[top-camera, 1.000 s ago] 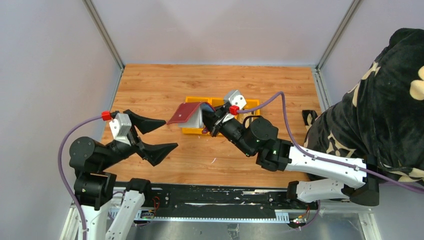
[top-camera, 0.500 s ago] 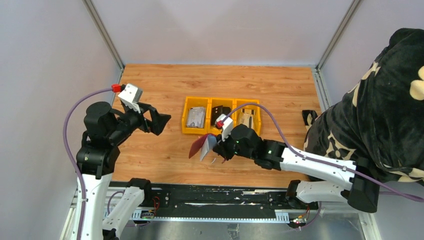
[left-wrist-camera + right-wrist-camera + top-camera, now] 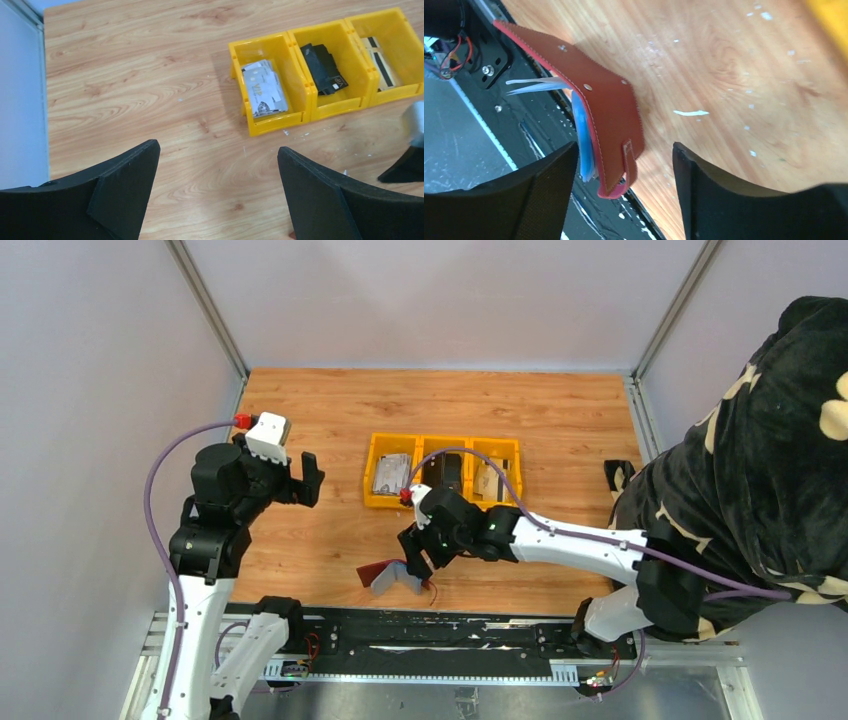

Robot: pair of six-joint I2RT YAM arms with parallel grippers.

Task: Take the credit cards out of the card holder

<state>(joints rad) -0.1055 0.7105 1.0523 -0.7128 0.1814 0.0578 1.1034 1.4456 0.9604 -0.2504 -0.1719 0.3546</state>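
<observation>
The right gripper (image 3: 412,562) is down low at the near edge of the table (image 3: 330,400), jaws apart. The holder (image 3: 376,571) is right beneath it, half open, one leaf red and one grey. From the right wrist, the holder (image 3: 599,110) sits in the gap between the two fingers (image 3: 524,200), and neither pad seems to press on it. Its tab end points toward the camera, blue lining peeks out under the red cover, and its far corner shows against the black rail (image 3: 479,45). Pale thin edges (image 3: 531,85) poke out of its side; cards or sleeves, hard to say. Whatever is inside is partly hidden by the cover.

On the other side, the left gripper (image 3: 308,478) hangs high, well apart from the holder, jaws wide with nothing between them. Its camera looks down on the yellow bin (image 3: 277,125). There are grey cards (image 3: 264,90) in the left compartment and dark cards (image 3: 325,70) in the middle. The right compartment is partly cut off, with something tan and striped inside. A black-and-grey shape at the right edge is too cropped to read.
</observation>
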